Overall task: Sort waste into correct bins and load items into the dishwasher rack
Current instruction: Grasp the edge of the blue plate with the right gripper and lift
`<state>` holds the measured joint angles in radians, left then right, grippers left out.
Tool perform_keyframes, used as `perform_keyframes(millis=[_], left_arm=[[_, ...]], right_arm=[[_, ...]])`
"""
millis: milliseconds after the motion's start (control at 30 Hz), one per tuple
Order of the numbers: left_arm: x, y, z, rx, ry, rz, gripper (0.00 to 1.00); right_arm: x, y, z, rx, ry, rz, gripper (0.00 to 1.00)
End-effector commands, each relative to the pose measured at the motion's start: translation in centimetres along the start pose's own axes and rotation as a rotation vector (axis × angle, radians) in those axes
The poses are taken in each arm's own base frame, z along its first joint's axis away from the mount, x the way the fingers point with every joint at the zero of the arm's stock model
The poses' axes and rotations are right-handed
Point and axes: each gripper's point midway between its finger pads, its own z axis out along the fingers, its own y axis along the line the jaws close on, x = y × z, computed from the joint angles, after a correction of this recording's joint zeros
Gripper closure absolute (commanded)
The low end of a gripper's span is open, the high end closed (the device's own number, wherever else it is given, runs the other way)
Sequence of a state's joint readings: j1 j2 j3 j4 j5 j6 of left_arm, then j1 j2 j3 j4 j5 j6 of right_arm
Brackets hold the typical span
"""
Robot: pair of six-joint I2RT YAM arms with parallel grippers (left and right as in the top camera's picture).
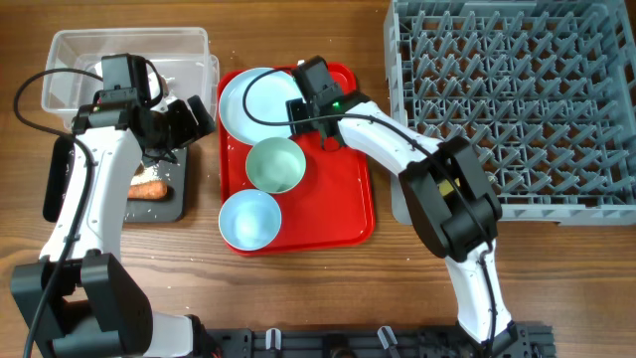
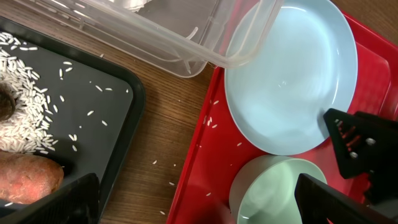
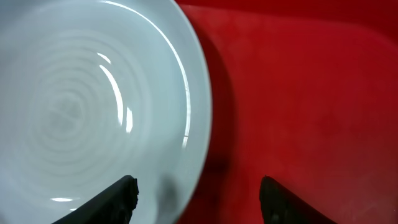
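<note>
Near the bench's front edge the light blue bowl (image 1: 249, 219) sits on the red serving tray (image 1: 350, 204), then the pale green bowl (image 1: 275, 164). Left of them, in the black tray (image 1: 56, 189), the carrot (image 1: 147, 188) lies with its long axis along that edge. Farther back, the right claw (image 1: 296, 107), fingers apart, stands astride the rim of the plate (image 1: 246, 99). The left claw (image 1: 197, 119) is apart too.

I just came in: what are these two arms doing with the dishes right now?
The right hand is open over the rim of the light blue plate on the red tray, not gripping it. The left hand hangs open beside the black tray, which holds the carrot and rice. The green bowl and blue bowl sit on the red tray; the rack shows no dishes.
</note>
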<state>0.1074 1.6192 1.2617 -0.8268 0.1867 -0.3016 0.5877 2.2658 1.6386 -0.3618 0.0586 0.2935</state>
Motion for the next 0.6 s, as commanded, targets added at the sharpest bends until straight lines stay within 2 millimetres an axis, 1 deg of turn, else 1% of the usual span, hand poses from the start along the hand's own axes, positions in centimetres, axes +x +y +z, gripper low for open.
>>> perform_keyframes(millis=[0, 67, 100, 167, 200, 267, 333, 433, 467, 567], left_arm=[[-0.5, 0.0, -0.5, -0.002, -0.022, -0.008, 0.0], [-0.5, 0.0, -0.5, -0.002, -0.022, -0.008, 0.0], [-0.5, 0.0, -0.5, -0.002, -0.022, -0.008, 0.0], [-0.5, 0.0, -0.5, -0.002, -0.022, -0.008, 0.0], [-0.5, 0.0, -0.5, -0.002, -0.022, -0.008, 0.0], [-0.5, 0.0, -0.5, -0.002, -0.022, -0.008, 0.0], [-0.5, 0.0, -0.5, -0.002, -0.022, -0.008, 0.0], [-0.5, 0.0, -0.5, -0.003, -0.022, -0.008, 0.0], [-0.5, 0.0, -0.5, -0.002, -0.022, -0.008, 0.0], [-0.5, 0.0, -0.5, -0.002, -0.022, -0.008, 0.0]], right_arm=[[1.6, -1.7, 1.5, 0.079, 0.047, -0.035, 0.36], [2.4, -2.4, 1.4, 0.109, 0.077, -0.036, 0.37], [3.5, -3.7, 1.2, 0.135, 0.132, -0.027, 0.39], [5.0, -5.1, 0.8, 0.165, 0.201, 0.009, 0.43], [5.8, -5.7, 0.6, 0.167, 0.242, 0.03, 0.44], [7.2, -6.2, 0.1, 0.119, 0.32, 0.084, 0.44], [7.5, -6.4, -0.2, 0.064, 0.354, 0.122, 0.44], [7.5, -7.0, -1.4, 0.006, 0.389, 0.177, 0.44], [7.3, -7.6, -1.9, 0.012, 0.391, 0.188, 0.44], [7.2, -8.3, -2.6, 0.02, 0.398, 0.204, 0.44]])
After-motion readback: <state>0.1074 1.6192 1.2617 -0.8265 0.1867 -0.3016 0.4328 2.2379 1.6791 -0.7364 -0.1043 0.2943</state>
